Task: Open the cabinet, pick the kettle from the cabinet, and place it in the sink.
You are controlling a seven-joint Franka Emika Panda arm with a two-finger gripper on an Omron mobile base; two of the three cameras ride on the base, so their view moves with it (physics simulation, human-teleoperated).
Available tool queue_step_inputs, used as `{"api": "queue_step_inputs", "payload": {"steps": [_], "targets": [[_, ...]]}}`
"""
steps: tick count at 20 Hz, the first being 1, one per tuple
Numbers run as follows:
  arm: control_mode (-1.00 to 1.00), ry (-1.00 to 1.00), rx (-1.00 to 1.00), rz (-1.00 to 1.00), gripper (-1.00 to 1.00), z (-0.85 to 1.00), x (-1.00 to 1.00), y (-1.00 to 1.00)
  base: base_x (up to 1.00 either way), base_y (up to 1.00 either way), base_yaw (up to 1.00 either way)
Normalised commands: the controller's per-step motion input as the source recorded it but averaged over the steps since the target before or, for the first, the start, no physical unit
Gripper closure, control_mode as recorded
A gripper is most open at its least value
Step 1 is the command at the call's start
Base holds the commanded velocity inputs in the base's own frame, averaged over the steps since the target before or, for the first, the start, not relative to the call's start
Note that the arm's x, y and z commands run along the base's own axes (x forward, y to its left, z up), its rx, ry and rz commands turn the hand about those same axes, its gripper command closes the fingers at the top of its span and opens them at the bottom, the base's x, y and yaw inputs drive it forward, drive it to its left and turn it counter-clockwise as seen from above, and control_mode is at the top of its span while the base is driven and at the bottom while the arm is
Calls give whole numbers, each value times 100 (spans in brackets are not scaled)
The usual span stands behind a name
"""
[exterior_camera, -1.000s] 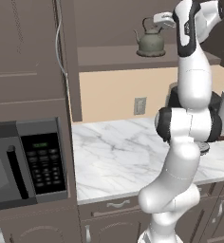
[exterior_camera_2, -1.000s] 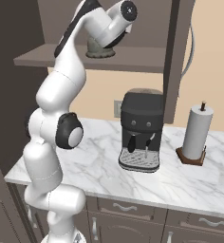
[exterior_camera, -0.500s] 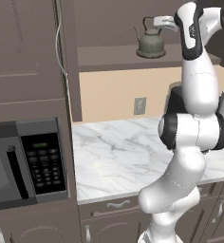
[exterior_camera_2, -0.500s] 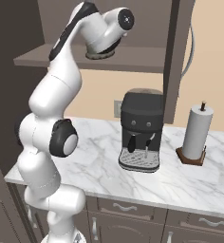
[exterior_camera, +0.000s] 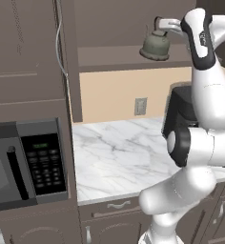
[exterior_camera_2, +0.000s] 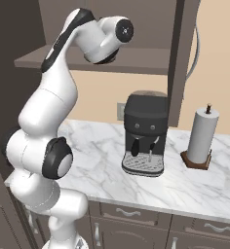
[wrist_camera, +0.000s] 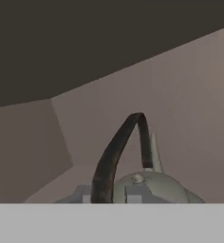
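microwave point(exterior_camera: 26, 164): far left of left base view, built into tall dark unit, keypad on its right side
counter point(exterior_camera: 119, 152): white marble, grey veins, bare in the middle; drawers below
wall: beige, outlet point(exterior_camera: 140, 106) above counter
cabinet point(exterior_camera: 128, 55): open, shelf exposed, dark interior
kettle point(exterior_camera: 155, 44): lifted off cabinet shelf, tilted, loop handle up
gripper point(exterior_camera: 158, 22): at kettle's handle top, fingers pinched on the handle point(wrist_camera: 115, 152)
coffee machine point(exterior_camera_2: 145, 133): black, on counter
paper towel roll point(exterior_camera_2: 202, 136): upright, right of coffee machine
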Motion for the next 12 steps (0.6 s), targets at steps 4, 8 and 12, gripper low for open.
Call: {"api": "queue_step_inputs", "payload": {"steps": [4, 8, 12], "targets": [[-100, 11, 6, 0, 100, 21, -52, 0, 0, 0, 0], [-100, 10, 1, 0, 100, 16, -56, 0, 0, 0, 0], [-100, 11, 0, 0, 100, 9, -64, 0, 0, 0, 0]]}}
